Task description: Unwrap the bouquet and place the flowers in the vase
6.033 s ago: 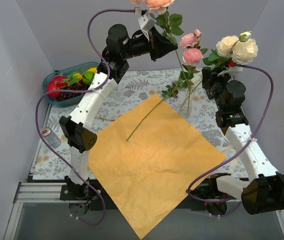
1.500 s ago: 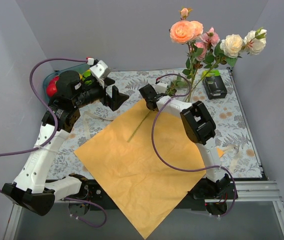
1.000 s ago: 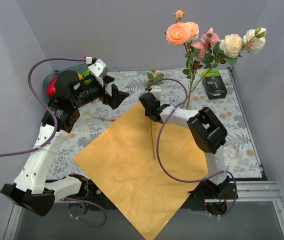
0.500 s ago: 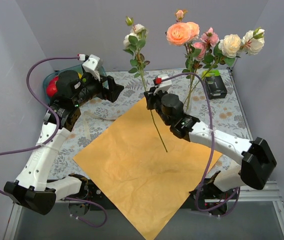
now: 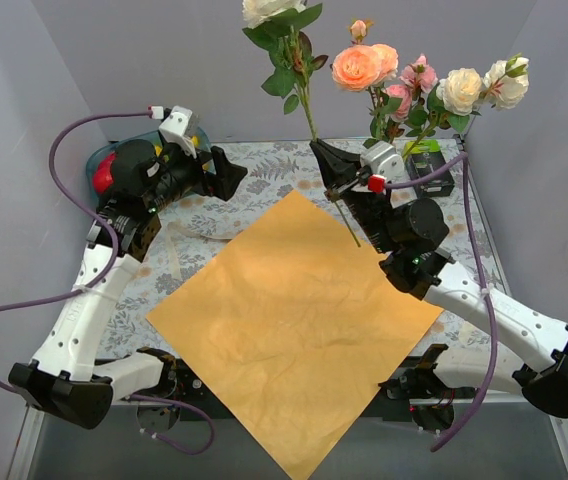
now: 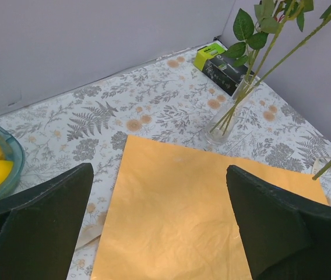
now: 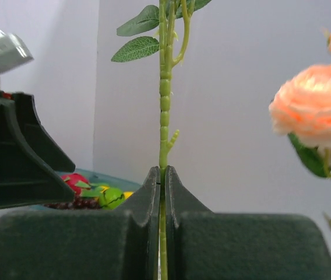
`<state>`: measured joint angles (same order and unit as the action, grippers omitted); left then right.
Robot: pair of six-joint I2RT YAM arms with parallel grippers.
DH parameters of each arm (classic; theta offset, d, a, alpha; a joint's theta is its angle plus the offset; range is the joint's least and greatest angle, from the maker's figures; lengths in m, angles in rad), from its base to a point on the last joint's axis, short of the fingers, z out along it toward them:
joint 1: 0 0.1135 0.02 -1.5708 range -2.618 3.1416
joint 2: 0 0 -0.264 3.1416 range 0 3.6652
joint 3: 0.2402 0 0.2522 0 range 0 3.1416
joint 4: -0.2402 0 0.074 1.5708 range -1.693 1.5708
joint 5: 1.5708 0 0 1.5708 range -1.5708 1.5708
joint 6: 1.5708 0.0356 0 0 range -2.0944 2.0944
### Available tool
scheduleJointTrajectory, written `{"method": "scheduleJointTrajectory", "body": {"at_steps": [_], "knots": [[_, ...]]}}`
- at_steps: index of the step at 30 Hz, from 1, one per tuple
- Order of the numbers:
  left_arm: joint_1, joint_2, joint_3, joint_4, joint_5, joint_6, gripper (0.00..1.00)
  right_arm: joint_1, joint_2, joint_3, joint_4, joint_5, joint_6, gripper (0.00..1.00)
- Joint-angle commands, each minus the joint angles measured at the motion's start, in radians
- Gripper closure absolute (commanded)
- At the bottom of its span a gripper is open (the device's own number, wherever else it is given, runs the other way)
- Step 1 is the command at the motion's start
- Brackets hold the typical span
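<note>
My right gripper (image 5: 330,172) (image 7: 161,172) is shut on the green stem of a white-bloomed flower (image 5: 294,60) (image 7: 164,87). It holds the flower upright above the back of the table, the stem's lower end hanging over the paper's far corner. The bouquet's orange wrapper (image 5: 294,320) (image 6: 183,216) lies flat and open. Other flowers (image 5: 359,65) with peach, pink and cream blooms stand in the clear glass vase (image 6: 224,127), which the right arm hides in the top view. My left gripper (image 5: 226,172) (image 6: 162,233) hovers open over the back left of the table, holding nothing.
A teal bowl (image 5: 104,158) (image 6: 11,153) of fruit sits at the back left. A black-and-green box (image 5: 432,172) (image 6: 224,61) lies at the back right behind the vase. A cream ribbon strip (image 5: 176,235) lies on the floral cloth by the paper.
My right gripper lifted the flower off the paper, turned it upright and carried it up. The left gripper opened and moved down and to the left.
</note>
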<state>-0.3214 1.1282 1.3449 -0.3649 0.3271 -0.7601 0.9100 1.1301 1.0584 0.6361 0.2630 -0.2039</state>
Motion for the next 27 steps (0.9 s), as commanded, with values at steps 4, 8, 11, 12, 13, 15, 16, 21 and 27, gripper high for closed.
{"method": "scheduleJointTrajectory", "body": {"at_steps": [4,8,11,12,13,15,16,21,27], "knots": [[0.013,0.054,0.019,-0.008,-0.014,-0.061,0.02,-0.013,-0.072,0.054,0.143,-0.097,-0.299,0.99],[0.013,0.068,0.020,0.004,-0.011,-0.059,0.02,-0.049,-0.115,0.077,0.189,-0.094,-0.318,0.99],[0.013,0.064,0.007,0.030,0.004,-0.067,0.02,-0.140,-0.109,0.091,0.220,-0.203,-0.273,0.99],[0.015,0.062,0.005,0.035,0.007,-0.068,0.02,-0.173,-0.101,0.104,0.227,-0.212,-0.250,0.99],[0.015,0.062,0.000,0.043,0.012,-0.068,0.02,-0.189,-0.086,0.112,0.235,-0.220,-0.214,0.99],[0.015,0.055,-0.003,0.050,0.016,-0.065,0.02,-0.242,-0.073,0.106,0.269,-0.225,-0.171,0.99],[0.015,0.051,-0.013,0.061,0.016,-0.061,0.02,-0.262,-0.061,0.104,0.304,-0.229,-0.126,0.99],[0.021,0.027,-0.044,0.107,0.032,-0.041,0.02,-0.338,-0.006,0.068,0.422,-0.212,-0.083,0.99],[0.030,0.027,-0.047,0.138,0.055,-0.031,0.02,-0.408,0.056,-0.009,0.583,-0.258,-0.017,0.99]]}}
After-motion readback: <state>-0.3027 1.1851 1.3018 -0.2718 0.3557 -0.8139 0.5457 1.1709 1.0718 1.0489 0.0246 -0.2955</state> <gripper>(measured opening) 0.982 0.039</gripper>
